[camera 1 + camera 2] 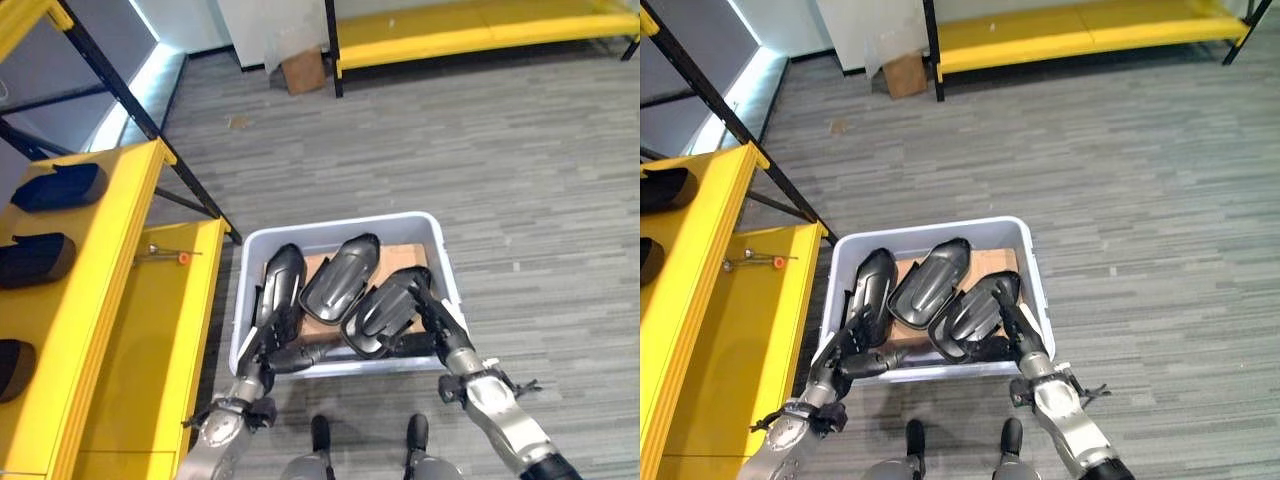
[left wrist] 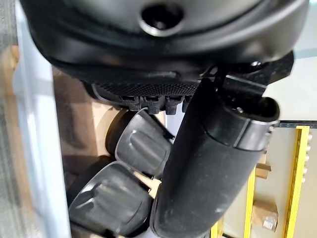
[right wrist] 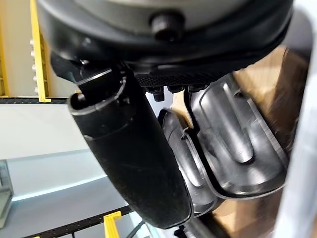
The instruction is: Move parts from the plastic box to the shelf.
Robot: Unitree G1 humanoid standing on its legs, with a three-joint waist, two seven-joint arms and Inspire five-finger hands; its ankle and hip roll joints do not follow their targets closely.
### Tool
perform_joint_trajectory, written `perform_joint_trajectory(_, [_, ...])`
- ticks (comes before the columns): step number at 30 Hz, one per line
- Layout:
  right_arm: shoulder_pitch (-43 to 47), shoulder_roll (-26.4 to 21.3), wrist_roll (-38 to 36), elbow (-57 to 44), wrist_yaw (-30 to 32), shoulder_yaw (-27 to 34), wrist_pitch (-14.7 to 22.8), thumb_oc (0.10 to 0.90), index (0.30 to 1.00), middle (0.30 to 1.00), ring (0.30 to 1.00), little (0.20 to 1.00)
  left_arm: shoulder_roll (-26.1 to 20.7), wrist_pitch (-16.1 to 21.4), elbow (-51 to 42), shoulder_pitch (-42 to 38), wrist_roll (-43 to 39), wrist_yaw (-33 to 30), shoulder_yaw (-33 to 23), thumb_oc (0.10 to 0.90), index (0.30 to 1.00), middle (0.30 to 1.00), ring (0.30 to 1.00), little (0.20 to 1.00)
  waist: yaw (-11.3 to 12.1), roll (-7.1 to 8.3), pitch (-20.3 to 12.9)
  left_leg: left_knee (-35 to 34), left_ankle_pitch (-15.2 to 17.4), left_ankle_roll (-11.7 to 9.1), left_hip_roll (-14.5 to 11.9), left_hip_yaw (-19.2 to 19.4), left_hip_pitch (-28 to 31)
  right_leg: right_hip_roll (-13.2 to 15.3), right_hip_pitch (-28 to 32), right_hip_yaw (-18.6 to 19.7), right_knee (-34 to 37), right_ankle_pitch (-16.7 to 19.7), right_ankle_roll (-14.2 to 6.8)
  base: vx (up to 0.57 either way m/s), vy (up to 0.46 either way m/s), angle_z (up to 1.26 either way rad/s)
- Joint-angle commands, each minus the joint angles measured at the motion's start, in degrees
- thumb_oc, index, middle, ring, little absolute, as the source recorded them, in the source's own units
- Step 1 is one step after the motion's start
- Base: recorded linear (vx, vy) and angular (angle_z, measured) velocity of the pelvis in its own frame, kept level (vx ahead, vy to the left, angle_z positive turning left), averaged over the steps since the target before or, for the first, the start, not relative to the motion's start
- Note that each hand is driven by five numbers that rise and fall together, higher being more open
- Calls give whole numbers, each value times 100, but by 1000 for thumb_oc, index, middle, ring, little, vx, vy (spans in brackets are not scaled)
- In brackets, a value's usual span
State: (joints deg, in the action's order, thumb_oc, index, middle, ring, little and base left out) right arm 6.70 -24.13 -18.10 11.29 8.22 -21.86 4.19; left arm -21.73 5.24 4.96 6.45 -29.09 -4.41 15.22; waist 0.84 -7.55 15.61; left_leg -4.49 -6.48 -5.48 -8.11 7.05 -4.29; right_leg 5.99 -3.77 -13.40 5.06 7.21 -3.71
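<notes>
A pale plastic box [image 1: 340, 224] stands on the floor in front of me, lined with brown cardboard [image 1: 402, 260]. Three black moulded parts lie in it: a left part [image 1: 283, 278], a middle part [image 1: 343, 272] and a right part [image 1: 384, 308]. My left hand [image 1: 262, 345] reaches over the near rim, its fingers straight along the left part's lower end and its thumb [image 2: 208, 163] sticking out sideways. My right hand [image 1: 437, 322] lies with straight fingers against the right part's outer edge, thumb [image 3: 131, 158] extended below it. The yellow shelf [image 1: 110, 250] stands to the left.
Three dark parts [image 1: 55, 186] rest on the shelf's upper level. A small tool with an orange tip [image 1: 166, 255] lies on the lower board [image 1: 150, 340]. A black diagonal brace [image 1: 150, 125] runs beside the box. A second yellow shelf [image 1: 480, 30] and a cardboard box [image 1: 304, 71] stand far back.
</notes>
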Motion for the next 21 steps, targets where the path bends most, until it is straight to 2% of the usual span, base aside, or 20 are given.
perform_joint_trajectory(1, [645,244,132,-241,281,-76,589,900,1000,1000,1000,1000,-364,728,-647,-423,-166,-119,-203,900,1000,1000,1000,1000,86,310,-16,16,-82,-153,-201,305,-40,644,-19,86,-141,-182,-480,-39,43,0])
perform_joint_trajectory(12, [1304,507,460,536,1096,35,510,900,1000,1000,1000,1000,-468,760,-800,-783,-148,-322,222,900,1000,1000,1000,1000,171,164,440,-23,-91,-36,75,302,-422,971,-492,133,-260,38,-618,-61,76,1])
perform_joint_trajectory(16, [1370,544,471,680,1160,38,495,900,1000,1000,1000,1000,-481,760,-810,-818,-149,-346,269,900,1000,1000,1000,1000,186,150,492,-27,-84,-12,117,294,-457,1019,-534,127,-284,56,-643,-28,55,4])
perform_joint_trajectory(21, [1512,664,629,1019,1305,-68,415,900,1000,1000,1000,1000,-523,800,-851,-908,-106,-431,389,900,1000,1000,1000,1000,221,120,631,-51,-54,77,293,274,-579,1172,-677,149,-300,176,-715,-32,76,4])
